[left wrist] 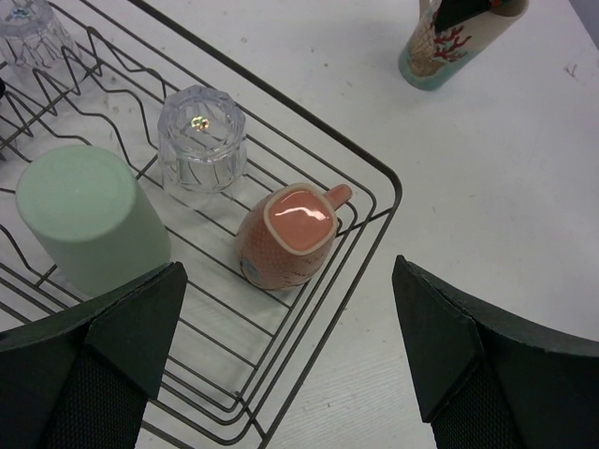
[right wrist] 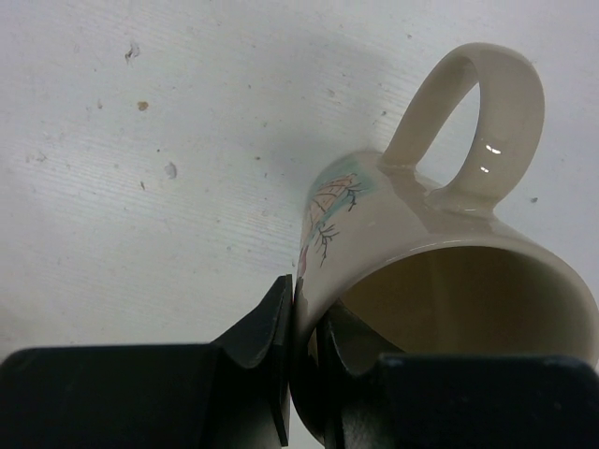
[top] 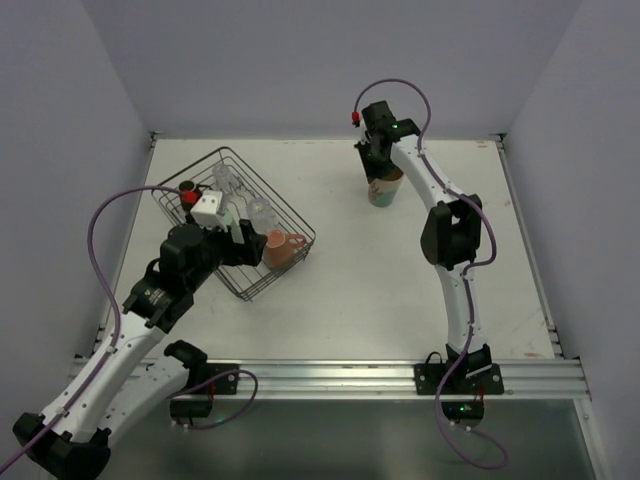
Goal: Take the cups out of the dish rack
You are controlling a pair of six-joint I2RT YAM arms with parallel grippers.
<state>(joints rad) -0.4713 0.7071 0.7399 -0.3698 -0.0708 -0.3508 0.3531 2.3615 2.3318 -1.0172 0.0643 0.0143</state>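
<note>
Right wrist view: the right gripper point(right wrist: 301, 323) is clamped on the cream patterned mug's point(right wrist: 402, 210) rim, one finger inside and one outside, out on the white table point(top: 400, 300) well away from the dish rack point(left wrist: 376, 170). The left gripper point(left wrist: 290, 323) is spread wide above the rack's corner, where the salmon-pink mug point(left wrist: 285, 234), pale green cup point(left wrist: 89, 220) and a clear glass point(left wrist: 201, 136) sit upside down.

No legible text, no numbers (mug point(right wrist: 393, 224) carries only painted motifs)

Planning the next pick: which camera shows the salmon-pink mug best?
Left wrist: the salmon-pink mug sits mid-frame, upside down in the dish rack corner, handle visible. Top external shows the salmon-pink mug only small; right wrist does not show it.
</note>
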